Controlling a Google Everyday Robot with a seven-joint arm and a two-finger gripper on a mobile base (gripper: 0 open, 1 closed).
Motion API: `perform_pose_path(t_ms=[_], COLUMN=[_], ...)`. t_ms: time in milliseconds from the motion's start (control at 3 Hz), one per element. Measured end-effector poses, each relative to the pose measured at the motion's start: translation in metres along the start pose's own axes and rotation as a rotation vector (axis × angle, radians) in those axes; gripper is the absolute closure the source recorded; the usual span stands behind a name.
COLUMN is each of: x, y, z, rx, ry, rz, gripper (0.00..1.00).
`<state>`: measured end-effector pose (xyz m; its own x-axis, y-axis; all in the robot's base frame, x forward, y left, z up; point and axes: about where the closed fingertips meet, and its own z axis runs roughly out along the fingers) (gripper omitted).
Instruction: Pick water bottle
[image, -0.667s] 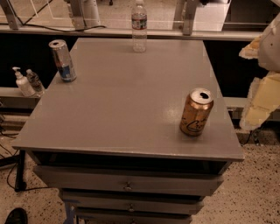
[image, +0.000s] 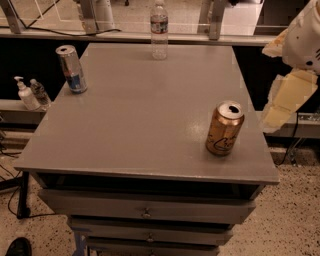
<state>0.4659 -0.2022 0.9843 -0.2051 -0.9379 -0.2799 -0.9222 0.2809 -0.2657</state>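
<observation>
Water bottle stands upright at the top centre of the frame, on the far edge of the grey worktop. It is tall, slim and clear, with a white cap and a label band around its middle, and it rises higher than either can. One such bottle is on the worktop, along with two cans. A silver-and-blue can stands at the upper left, and a gold can with its top opened stands at the right, nearer the front edge. On a ledge at the left sit one white pump dispenser and one small clear bottle. The cream-coloured gripper hangs at the right edge of the frame, beyond the worktop's side and well apart from the water bottle. It is released, not clenched.
</observation>
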Motion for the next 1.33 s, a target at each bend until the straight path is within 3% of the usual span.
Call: perform_pose_path(t_ms=[333, 667, 1000, 1333], x=[-0.031, -0.071, -0.106, -0.119], y=[-0.029, -0.062, -0.081, -0.099], z=[0.022, 0.049, 0.064, 0.056], rx=[0.015, 0.046, 0.109, 0.176], ry=[-0.074, -0.164, -0.247, -0.307], rz=[0.039, 0.129, 0.207, 0.225], gripper=[0.00, 0.00, 0.00, 0.00])
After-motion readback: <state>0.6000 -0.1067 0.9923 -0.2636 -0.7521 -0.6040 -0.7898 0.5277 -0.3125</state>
